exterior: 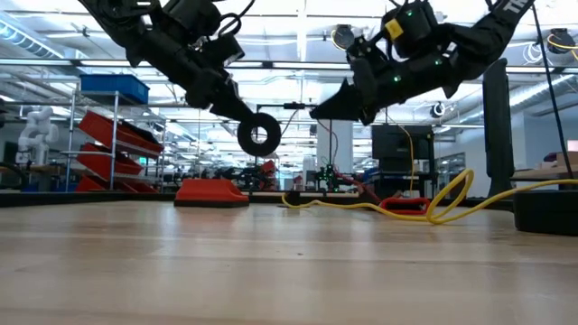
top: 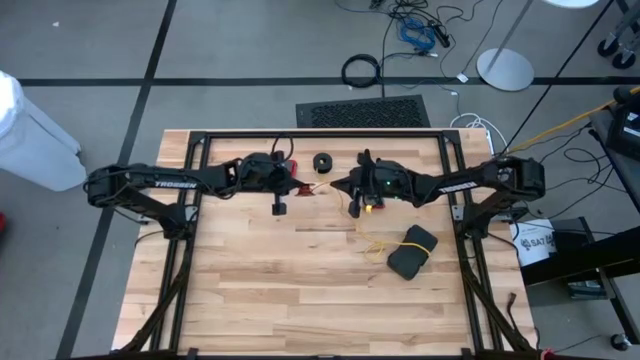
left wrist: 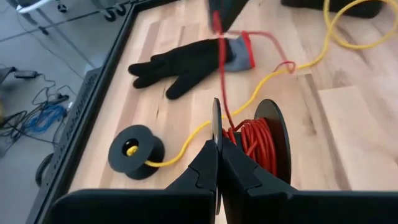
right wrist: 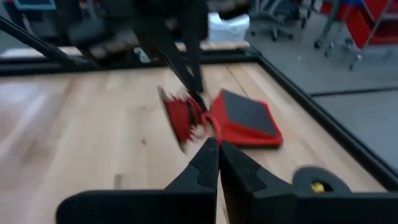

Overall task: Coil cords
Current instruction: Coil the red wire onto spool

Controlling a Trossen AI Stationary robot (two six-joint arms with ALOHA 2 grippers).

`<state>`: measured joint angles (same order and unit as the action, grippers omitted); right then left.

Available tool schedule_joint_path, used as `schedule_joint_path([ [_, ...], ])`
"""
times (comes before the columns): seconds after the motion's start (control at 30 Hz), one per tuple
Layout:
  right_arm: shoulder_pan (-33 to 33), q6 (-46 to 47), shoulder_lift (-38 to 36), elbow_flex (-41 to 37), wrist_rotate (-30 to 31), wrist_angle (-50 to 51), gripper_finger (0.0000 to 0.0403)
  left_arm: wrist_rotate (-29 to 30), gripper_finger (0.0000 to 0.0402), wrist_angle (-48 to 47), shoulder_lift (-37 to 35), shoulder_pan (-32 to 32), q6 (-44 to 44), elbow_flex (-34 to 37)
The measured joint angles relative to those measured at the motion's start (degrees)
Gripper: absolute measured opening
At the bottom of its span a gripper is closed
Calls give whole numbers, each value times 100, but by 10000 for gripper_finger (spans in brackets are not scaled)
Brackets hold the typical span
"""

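Note:
My left gripper [left wrist: 217,140] is shut on a small black reel [exterior: 259,135] wound with the red-orange cord [left wrist: 252,140]. It holds the reel in the air above the table's far middle. From the reel the red cord [left wrist: 222,68] runs straight to my right gripper [exterior: 318,110], which faces the left one and is shut on it. The yellow cord's black reel [top: 322,162] lies flat on one flange near the far edge. Its yellow cord [left wrist: 273,74] trails loose across the boards. A black glove with a red cuff [left wrist: 186,62] lies beneath the right gripper. My left gripper pinches one thin flange of the reel at its rim [left wrist: 216,115] between the two fingers, coming from the table's left and slanting down. The reel hangs clear of the table with its axle roughly level. My right gripper holds the red cord [left wrist: 219,28] between its shut fingers, coming from the table's right, almost level. The cord is drawn straight between it and the reel.
A black pouch [top: 412,250] lies at the table's right middle, with loops of yellow cord [top: 375,245] beside it. A flat red-and-black object [right wrist: 242,118] lies by the left arm. The near half of the table [top: 300,300] holds nothing else.

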<state>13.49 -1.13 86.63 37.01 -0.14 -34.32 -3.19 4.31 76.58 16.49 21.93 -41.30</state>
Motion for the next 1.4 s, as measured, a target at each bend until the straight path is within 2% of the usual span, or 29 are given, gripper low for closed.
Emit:
schedule_joint_path([
  [0.17,-172,-101,0,0,-61,-384,0,437,6,416,355,2,-14,0],
  [0.33,-284,-116,0,0,34,-584,0,943,6,1360,803,0,-135,0],
  [0.47,-336,-207,7,0,329,-706,0,976,6,2046,1065,-2,-214,-32],
  [0.73,-364,-278,302,53,439,-1410,0,1179,6,2345,1595,-129,-418,-495],
  [0.87,-490,-444,682,206,819,-1419,0,1423,6,2765,1730,-125,-657,-595],
  [0.97,-730,-994,1003,272,1779,-1603,0,1567,6,3048,1723,-122,-965,-592],
  [1.07,-980,-1758,1260,269,2662,-2211,0,1679,6,3270,1722,-98,-1268,-589],
  [1.23,-1039,-1967,1504,271,2929,-2454,0,1501,6,3619,1722,-20,-1821,-586],
  [1.4,-1009,-1995,1609,270,3279,-2256,0,944,6,3842,1720,60,-2287,-579],
])
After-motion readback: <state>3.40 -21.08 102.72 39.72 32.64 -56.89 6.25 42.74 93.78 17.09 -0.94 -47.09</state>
